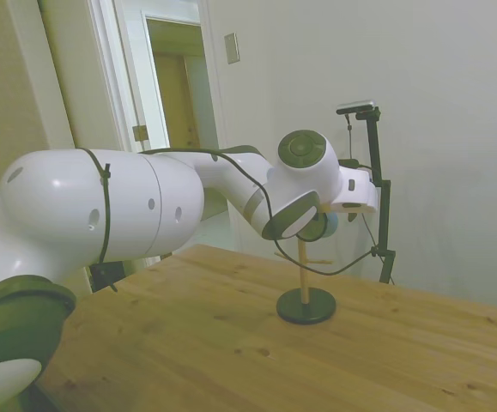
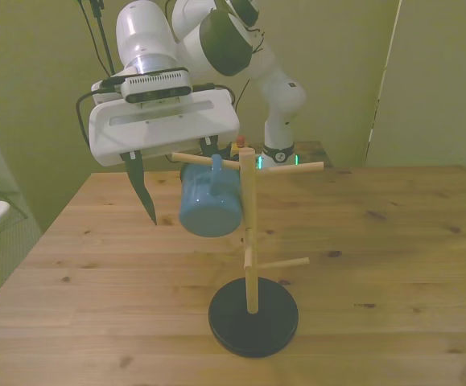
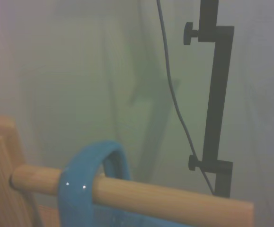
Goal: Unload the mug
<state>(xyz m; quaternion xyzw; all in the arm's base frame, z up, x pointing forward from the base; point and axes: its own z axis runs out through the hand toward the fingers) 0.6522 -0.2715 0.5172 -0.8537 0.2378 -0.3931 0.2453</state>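
- Mug [image 2: 210, 206]: light blue, hung by its handle [image 3: 92, 182] on an upper peg [image 2: 207, 160] of a wooden mug tree [image 2: 249, 233]. In the front view the body is seen on the left of the tree's post, tilted, its base turned toward the camera. In the side view only a small blue part [image 1: 329, 222] is visible behind the arm's wrist.
- Handle, wrist view: a blue loop is seen threaded over the round wooden peg [image 3: 165, 196], close to the post; the picture is soft.
- Mug tree: a slim wooden post on a round dark base [image 2: 253, 317], stood on the wooden table [image 2: 393, 241]. Further pegs are borne lower down and on the front view's right.
- Gripper [image 2: 177, 178]: held above and just behind the mug, fingers pointed downward and spread wide. One dark finger [image 2: 142, 187] is seen clear of the mug on the front view's left; the other is mostly hidden behind the mug and peg. Nothing is gripped; contact with the mug cannot be confirmed.
- Arm [image 1: 128, 210]: white, reached in from the side view's left, its wrist level with the top of the tree.
- Background, side view: an open doorway [image 1: 175, 94] is shown beyond the table.
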